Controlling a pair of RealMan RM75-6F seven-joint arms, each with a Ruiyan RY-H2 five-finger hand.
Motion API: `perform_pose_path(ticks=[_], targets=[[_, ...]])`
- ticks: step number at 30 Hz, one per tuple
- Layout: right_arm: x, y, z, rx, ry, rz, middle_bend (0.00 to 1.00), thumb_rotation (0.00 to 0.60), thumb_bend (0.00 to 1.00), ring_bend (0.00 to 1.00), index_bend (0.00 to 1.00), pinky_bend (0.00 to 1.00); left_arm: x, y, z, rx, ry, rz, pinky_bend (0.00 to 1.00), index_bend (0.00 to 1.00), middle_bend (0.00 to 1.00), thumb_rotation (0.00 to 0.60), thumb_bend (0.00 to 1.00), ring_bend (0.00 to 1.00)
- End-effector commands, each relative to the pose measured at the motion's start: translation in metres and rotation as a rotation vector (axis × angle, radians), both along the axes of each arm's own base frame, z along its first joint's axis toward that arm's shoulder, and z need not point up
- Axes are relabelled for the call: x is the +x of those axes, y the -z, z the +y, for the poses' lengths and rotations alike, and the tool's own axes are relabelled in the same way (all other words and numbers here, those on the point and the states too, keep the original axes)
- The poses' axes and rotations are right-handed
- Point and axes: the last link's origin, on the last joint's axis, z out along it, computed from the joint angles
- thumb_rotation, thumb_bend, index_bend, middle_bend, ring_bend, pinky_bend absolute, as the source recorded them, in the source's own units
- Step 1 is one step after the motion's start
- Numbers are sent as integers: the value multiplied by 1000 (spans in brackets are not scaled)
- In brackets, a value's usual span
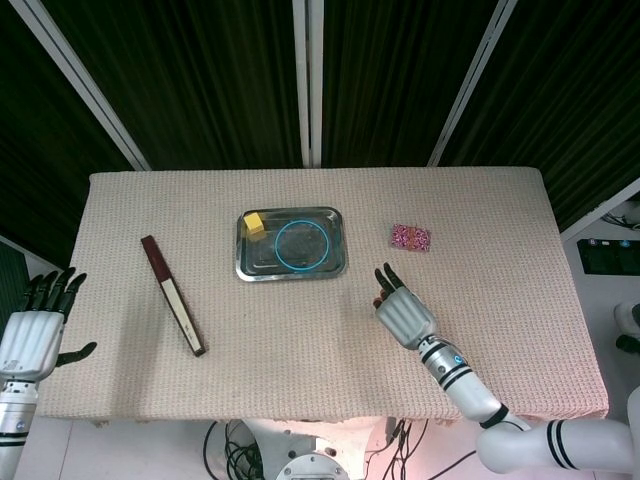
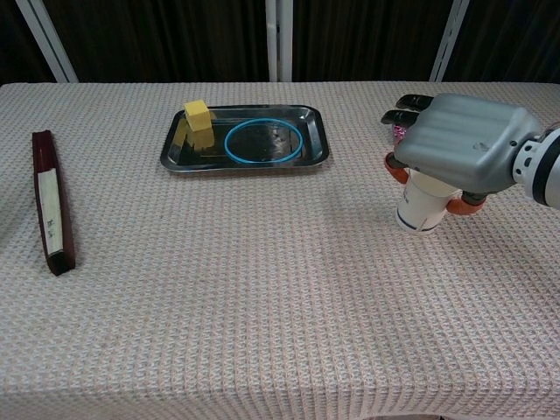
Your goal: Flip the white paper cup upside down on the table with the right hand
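right hand [image 1: 403, 314] on table [image 1: 480, 210], tray [image 1: 292, 244]

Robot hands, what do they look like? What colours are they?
The right hand has a smooth grey metal back, black fingers and orange fingertips. Its wrist is silvery white with black rings, on a white arm banded in black. The left hand has a ridged silver-grey back and dark fingers.

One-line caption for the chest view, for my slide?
Right hand grips the upright white paper cup from above.
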Motion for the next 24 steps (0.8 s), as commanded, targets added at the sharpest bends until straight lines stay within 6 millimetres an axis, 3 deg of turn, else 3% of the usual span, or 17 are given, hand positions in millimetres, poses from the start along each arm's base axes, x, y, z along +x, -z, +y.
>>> perform_pose_path(ticks=[1, 5, 9, 17, 24], targets=[[4, -9, -1, -13, 2, -58, 450, 600, 174, 38, 468, 0, 0, 0, 0, 0, -1, 0, 41, 74, 9, 600, 92, 0], [3, -32, -2, -22, 83, -343, 454, 600, 173, 38, 480, 0, -1, 0, 0, -2, -2, 0, 41, 74, 9, 600, 92, 0], [-19, -44, -7, 16, 237, -684, 464, 600, 161, 38, 498, 0, 0, 2, 0, -11, -3, 1, 41, 74, 9, 600, 91, 0], [-73, -23, -3, 135, 578, -1141, 468, 600, 145, 49, 497, 0, 1, 5, 0, -14, 3, 9, 36, 74, 9, 600, 92, 0], [-99, -12, -1, 189, 746, -1252, 452, 600, 129, 48, 499, 0, 0, 5, 0, -17, 3, 7, 34, 74, 9, 600, 92, 0]])
